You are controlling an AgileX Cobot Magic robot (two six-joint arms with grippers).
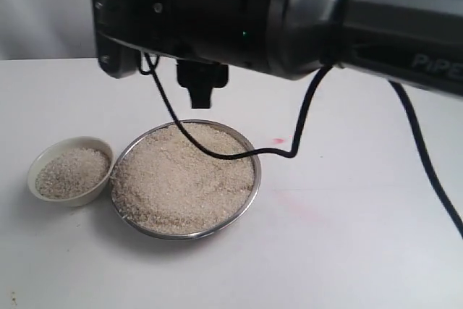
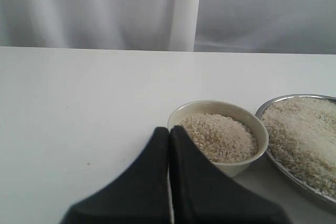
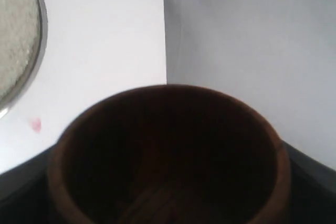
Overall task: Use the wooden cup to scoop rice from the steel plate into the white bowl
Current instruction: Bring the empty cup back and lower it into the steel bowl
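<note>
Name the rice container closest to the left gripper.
The white bowl: small, cream ceramic, right beside the shut left gripper; the wide steel plate sits farther off.

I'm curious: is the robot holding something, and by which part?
The wooden cup; the right arm's jaws press its outer sides. Left jaws hold nothing.

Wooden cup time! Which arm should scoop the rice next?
Right. The right pincer holds the wooden cup, which looks empty, near the steel plate. The left pincer is shut and empty by the white bowl.
</note>
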